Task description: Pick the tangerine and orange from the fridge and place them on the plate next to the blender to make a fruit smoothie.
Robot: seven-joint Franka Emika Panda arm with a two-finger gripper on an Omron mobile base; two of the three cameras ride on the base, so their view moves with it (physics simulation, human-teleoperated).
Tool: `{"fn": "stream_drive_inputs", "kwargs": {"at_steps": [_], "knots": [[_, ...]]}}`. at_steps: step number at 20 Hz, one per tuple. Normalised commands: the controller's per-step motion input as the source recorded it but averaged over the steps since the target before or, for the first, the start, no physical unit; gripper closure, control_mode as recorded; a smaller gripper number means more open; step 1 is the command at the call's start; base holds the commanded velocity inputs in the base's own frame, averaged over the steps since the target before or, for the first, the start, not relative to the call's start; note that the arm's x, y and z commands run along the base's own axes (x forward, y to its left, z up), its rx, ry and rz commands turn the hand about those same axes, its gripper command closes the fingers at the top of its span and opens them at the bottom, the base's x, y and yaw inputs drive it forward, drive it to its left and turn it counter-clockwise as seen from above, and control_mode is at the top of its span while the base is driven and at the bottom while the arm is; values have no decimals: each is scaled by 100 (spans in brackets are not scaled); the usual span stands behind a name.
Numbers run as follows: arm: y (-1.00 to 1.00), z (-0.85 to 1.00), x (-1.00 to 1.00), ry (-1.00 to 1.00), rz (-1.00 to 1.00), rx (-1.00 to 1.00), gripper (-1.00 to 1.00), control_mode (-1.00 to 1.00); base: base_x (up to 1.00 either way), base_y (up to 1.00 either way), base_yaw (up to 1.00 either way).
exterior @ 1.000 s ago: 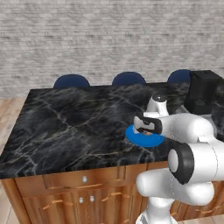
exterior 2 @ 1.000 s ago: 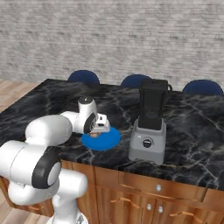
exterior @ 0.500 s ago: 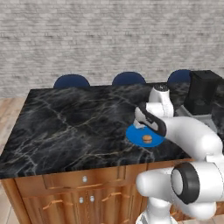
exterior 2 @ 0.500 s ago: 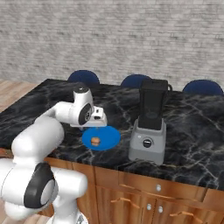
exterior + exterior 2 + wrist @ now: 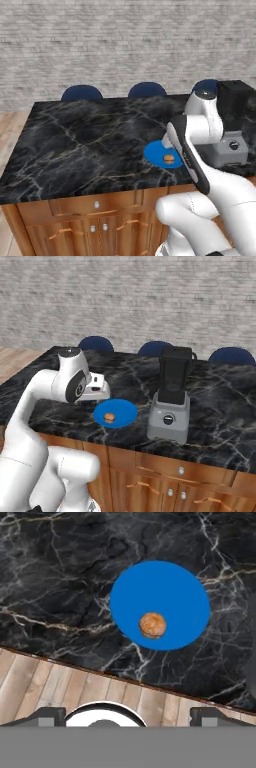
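The bright blue plate (image 5: 159,149) (image 5: 122,408) (image 5: 170,592) lies on the black marble counter, left of the blender (image 5: 232,127) (image 5: 171,393). One small round orange fruit (image 5: 169,159) (image 5: 109,417) (image 5: 152,624) rests on the plate's near side; whether it is the tangerine or the orange I cannot tell. My gripper (image 5: 102,391) (image 5: 130,715) hovers above the counter's front edge, up and back from the plate, open, its fingertips (image 5: 47,715) wide apart with nothing between them. The fridge and the other fruit are out of view.
Three blue chair backs (image 5: 81,93) (image 5: 155,347) stand behind the island. Wooden drawers and cabinet doors (image 5: 95,220) run below the counter's front edge. Wood floor (image 5: 75,687) lies in front of the island. The marble left of the plate (image 5: 80,145) is bare.
My gripper was low over the plate a second ago; it has since lifted and drawn back toward the counter's front edge. The fruit stays on the plate.
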Motion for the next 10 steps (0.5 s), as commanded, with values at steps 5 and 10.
{"fn": "stream_drive_inputs", "kwargs": {"at_steps": [5,10], "knots": [[6,50,-94,-11,1,0,-100,-100,0,0,0],[0,0,-19,-1,1,0,-100,100,-79,-19,43]]}}
